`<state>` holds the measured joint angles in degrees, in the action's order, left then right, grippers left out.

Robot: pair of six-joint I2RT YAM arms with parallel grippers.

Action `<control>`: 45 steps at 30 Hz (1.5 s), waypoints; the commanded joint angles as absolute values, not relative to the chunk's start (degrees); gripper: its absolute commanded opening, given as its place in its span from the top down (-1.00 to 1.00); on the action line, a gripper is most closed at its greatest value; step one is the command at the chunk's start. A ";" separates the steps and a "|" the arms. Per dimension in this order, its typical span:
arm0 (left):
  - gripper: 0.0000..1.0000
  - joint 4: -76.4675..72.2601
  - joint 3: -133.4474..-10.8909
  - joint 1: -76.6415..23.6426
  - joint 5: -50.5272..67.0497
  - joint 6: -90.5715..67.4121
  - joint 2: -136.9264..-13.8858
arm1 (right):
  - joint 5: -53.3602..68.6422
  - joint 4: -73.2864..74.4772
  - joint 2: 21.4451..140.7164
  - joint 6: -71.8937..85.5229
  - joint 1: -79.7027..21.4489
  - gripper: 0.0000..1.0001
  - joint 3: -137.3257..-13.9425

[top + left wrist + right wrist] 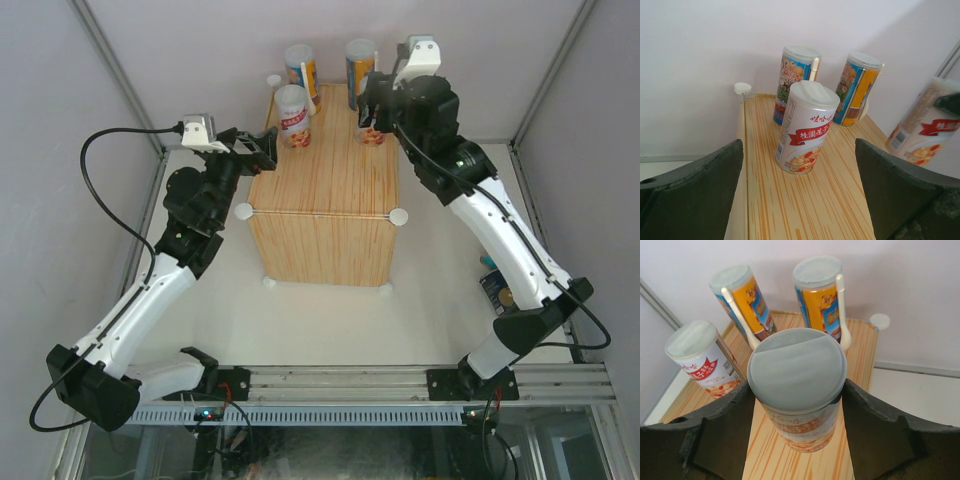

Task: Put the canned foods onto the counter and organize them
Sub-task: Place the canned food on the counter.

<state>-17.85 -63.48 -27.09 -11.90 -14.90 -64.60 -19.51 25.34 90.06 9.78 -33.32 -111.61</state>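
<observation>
While one flat tin (497,290) lies on the table (330,320) beside the right arm, off the counter (320,210), the action is farther back. Left gripper (262,150) is wide open and empty at the counter's left edge, aimed at the placed short can (292,115). Right gripper (799,410) is clamped on the held short can (796,367), fingers on both flanks, can axis upright, over the counter's far right part. Base on the wood or just above: can't tell. Likely next: move left a little, settle down, let go. Placed short can sits to its left, apart. Beyond, at the far edge, stand the left tall cylinder (300,65) and the right tall cylinder (360,62), the latter close behind the held can.
</observation>
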 commanded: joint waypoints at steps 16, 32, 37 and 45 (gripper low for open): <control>-0.93 -19.40 -61.21 -27.34 -12.12 -13.89 -63.13 | -20.03 11.46 96.60 4.65 -36.65 1.00 -119.56; -0.93 -19.60 -61.94 -27.30 -11.91 -12.92 -64.25 | -20.87 8.95 97.47 2.19 -36.09 1.00 -117.06; -0.93 -19.60 -62.23 -27.24 -11.94 -12.82 -64.87 | -20.52 8.12 96.28 2.85 -35.30 1.00 -114.52; -0.93 -19.60 -63.05 -27.18 -11.82 -13.14 -65.66 | -19.98 7.47 94.76 3.72 -34.17 1.00 -111.96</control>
<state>-17.47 -62.13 -27.09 -11.88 -13.91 -65.69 -19.99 17.43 99.85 3.38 -34.87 -110.98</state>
